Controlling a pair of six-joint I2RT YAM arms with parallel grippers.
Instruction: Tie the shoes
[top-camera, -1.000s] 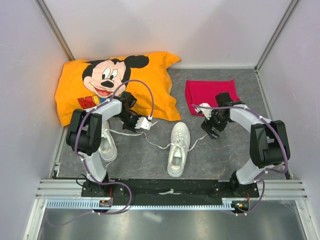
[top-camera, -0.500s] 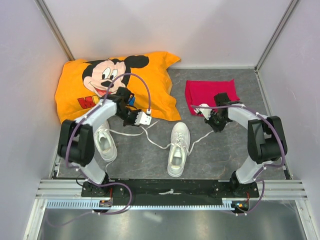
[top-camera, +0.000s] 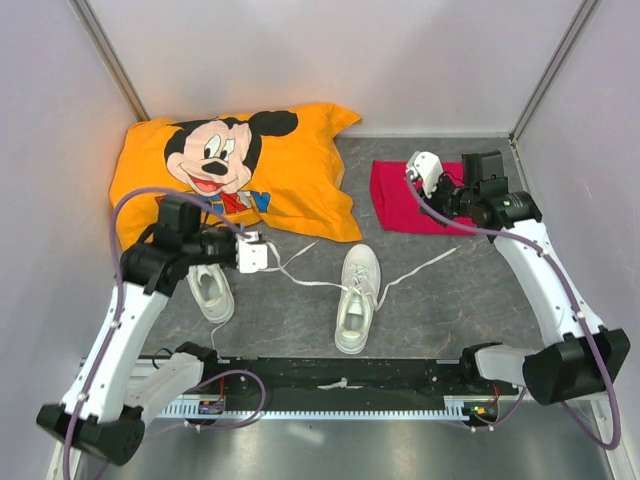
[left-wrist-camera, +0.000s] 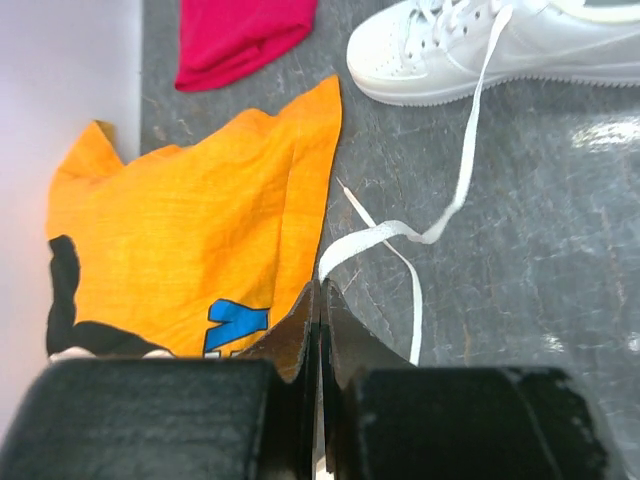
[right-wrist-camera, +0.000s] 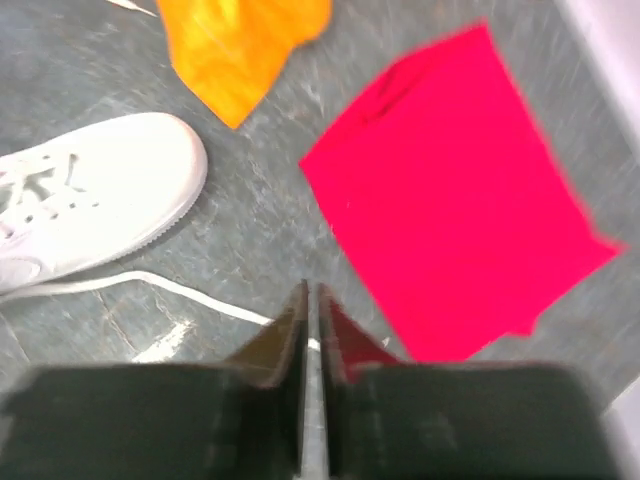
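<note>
On the table (top-camera: 300, 315) | left hand (left-wrist-camera: 320, 292) pinches lace (left-wrist-camera: 466, 150) | right hand (right-wrist-camera: 311, 296) closed

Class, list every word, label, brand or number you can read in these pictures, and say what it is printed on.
Orange pillow: coloured block letters under the cartoon mouse, partly hidden by the left arm, most likely "MICKEY".
White shoes, red cloth: no text seen.

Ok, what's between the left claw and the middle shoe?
Only the lace, running from the shoe into the shut left claw over grey floor, and another lace's loose end lying there; clearest in the left wrist view.
</note>
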